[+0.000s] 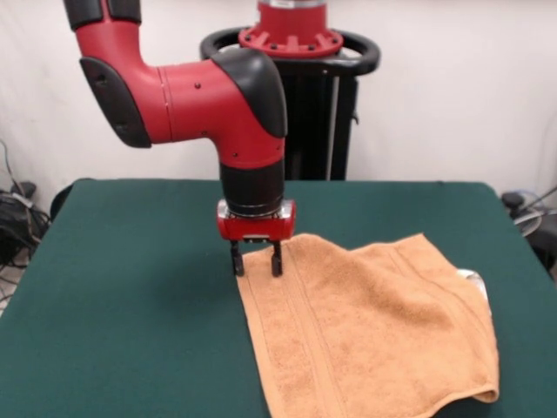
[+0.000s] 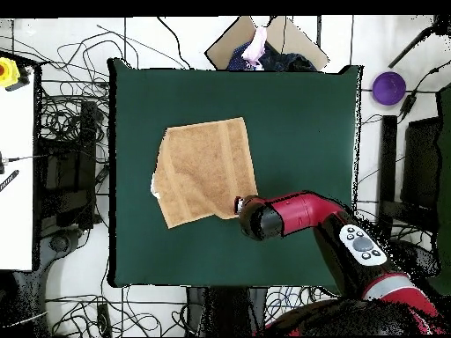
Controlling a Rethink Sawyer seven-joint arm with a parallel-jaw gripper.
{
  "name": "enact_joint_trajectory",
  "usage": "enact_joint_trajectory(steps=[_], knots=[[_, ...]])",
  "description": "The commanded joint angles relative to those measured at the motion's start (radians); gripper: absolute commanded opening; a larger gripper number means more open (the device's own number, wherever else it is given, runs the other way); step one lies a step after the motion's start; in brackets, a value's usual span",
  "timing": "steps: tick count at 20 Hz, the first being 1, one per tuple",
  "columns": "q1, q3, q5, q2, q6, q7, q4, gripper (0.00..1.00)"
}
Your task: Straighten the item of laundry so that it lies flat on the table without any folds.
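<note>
The orange-tan towel (image 1: 370, 335) lay on the dark green worktop (image 1: 130, 296), spread out but not flat. In the front view it stretched from just below the hand (image 1: 257, 260) toward the worktop's near edge, where its lower end ran out of the picture, and across toward the right-hand edge. Woven border bands ran down its left side, parallel to that edge. On the right the cloth was doubled, with a rolled fold showing along the lower right border and a soft ridge crossing the upper part; a small pale piece, possibly a tag (image 1: 471, 276), peeked out from behind the towel's right side. Seen from overhead, the towel (image 2: 204, 171) sat in the left half of the worktop (image 2: 299, 114), well clear of all four edges, its outline an uneven four-sided shape with the lower corner tapering toward the arm. The red and black arm (image 1: 187, 100) reached down over the worktop, and the hand stood upright at the towel's far left corner in the front view. Its two dark fingers (image 1: 237, 259) were parted, one planted on either side of that corner's tip, with the cloth's edge showing between them; they merely straddled it, not pinching it.
</note>
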Motion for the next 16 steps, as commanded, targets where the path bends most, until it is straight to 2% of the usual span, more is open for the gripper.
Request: enact_joint_trajectory(steps=[1,7,16], knots=[[-0.047,0.006,-0.032,0.076,-0.024,-0.071,-0.066,1.0],[-0.094,0.041,-0.001,0.038,0.008,-0.111,-0.041,1.0],[-0.091,0.019,-0.042,0.062,-0.024,-0.086,-0.055,1.0]])
